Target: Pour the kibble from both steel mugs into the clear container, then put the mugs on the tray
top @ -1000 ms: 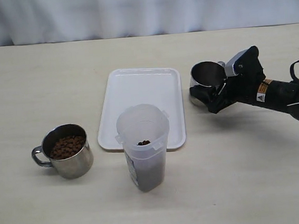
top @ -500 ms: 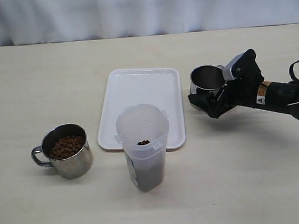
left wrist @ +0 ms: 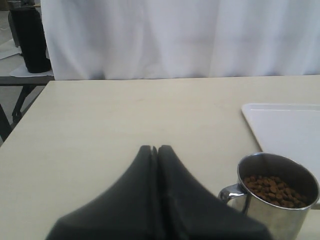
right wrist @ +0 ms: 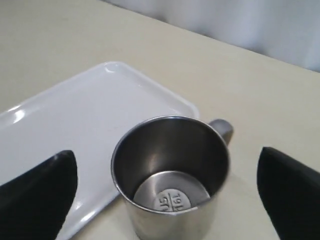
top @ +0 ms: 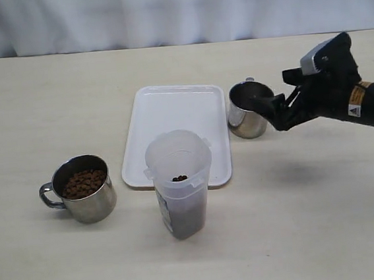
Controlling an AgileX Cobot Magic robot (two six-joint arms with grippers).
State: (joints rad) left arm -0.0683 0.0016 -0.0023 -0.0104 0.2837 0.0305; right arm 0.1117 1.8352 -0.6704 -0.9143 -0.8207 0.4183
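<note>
Empty mug (top: 247,119): shiny polished steel
Full mug (top: 90,205): mirror-bright steel
Tray (top: 171,112): glossy white plastic
Container (top: 175,157): smooth translucent plastic
Bench (top: 314,220): matt, pale, smooth

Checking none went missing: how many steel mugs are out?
2. The kibble-filled mug stands left of the clear container; the empty mug stands on the table beside the tray's right edge, before the open right pincer.

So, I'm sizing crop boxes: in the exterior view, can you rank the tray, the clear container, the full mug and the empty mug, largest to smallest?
1. tray
2. clear container
3. full mug and empty mug, unranked: the full mug looks slightly bigger, but it stands nearer the camera.
</note>
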